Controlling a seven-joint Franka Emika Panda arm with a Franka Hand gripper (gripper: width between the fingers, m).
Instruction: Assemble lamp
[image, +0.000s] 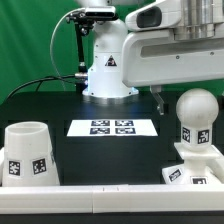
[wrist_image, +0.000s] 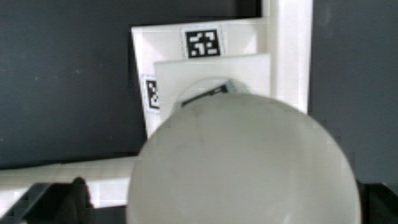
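Note:
The round-headed white bulb (image: 195, 112) stands upright on the blocky white base (image: 190, 172) at the exterior view's right, near the front. The white cone shade (image: 26, 152) stands at the front left. My gripper (wrist_image: 217, 205) is open around the bulb's head. One finger (image: 158, 98) hangs beside the bulb's head; the other is hidden behind it. In the wrist view the bulb's head (wrist_image: 240, 160) fills the space between my dark fingers (wrist_image: 50, 203) without touching them. The tagged base (wrist_image: 205, 45) shows beyond it.
The marker board (image: 113, 127) lies in the middle of the black table. The robot's white pedestal (image: 107, 65) stands behind it. A white rail (image: 100, 190) runs along the front edge and it also shows in the wrist view (wrist_image: 294, 40) next to the base.

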